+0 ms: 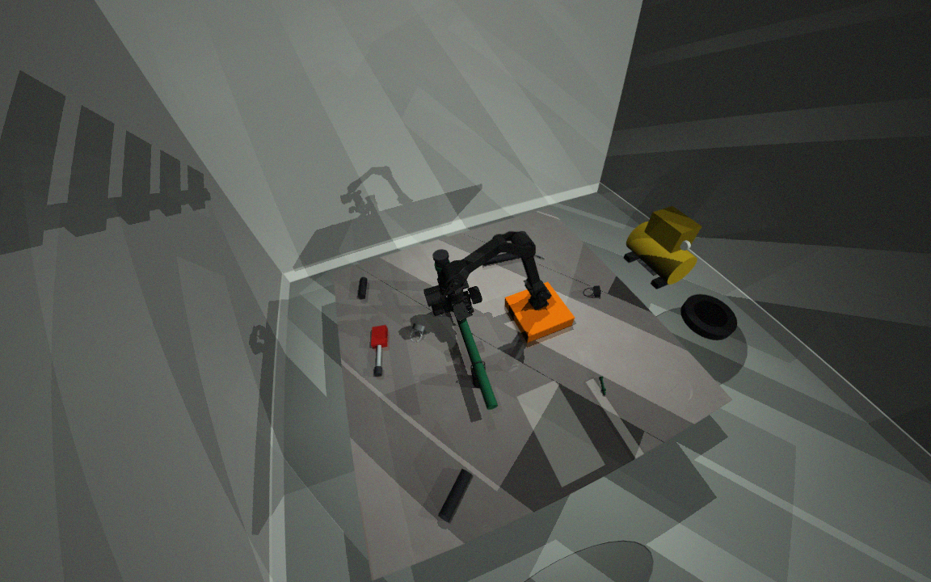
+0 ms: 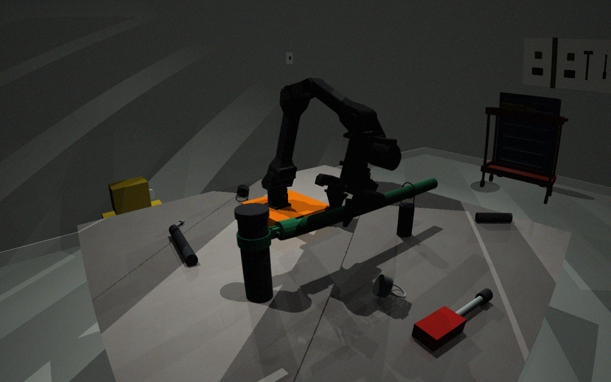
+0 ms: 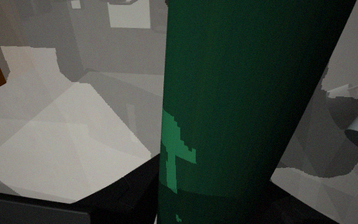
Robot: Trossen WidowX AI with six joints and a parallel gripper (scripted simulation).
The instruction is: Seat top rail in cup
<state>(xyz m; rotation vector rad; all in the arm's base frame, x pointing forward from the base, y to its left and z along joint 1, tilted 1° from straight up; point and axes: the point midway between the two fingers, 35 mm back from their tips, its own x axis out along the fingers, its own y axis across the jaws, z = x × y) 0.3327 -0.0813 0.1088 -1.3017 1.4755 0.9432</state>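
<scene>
In the top view, the black arm [image 1: 494,249] [image 2: 329,95] stood inward from the tabletop's right edge. The gripper [image 1: 460,311] [image 2: 346,211] [image 3: 199,165] was clamped around the green fence top rail [image 1: 473,351] [image 2: 421,186] [image 3: 229,93], which ran from near the tabletop's upper edge toward its middle, through the loop cap [image 2: 406,205]. The big post [image 1: 440,255] [image 2: 258,275] stood upright near that edge. Its brace band [image 2: 253,241] sat just below the post cap [image 2: 251,210]. The rail's cut end met the rail-end cup [image 2: 288,228]; its seating depth was unclear.
</scene>
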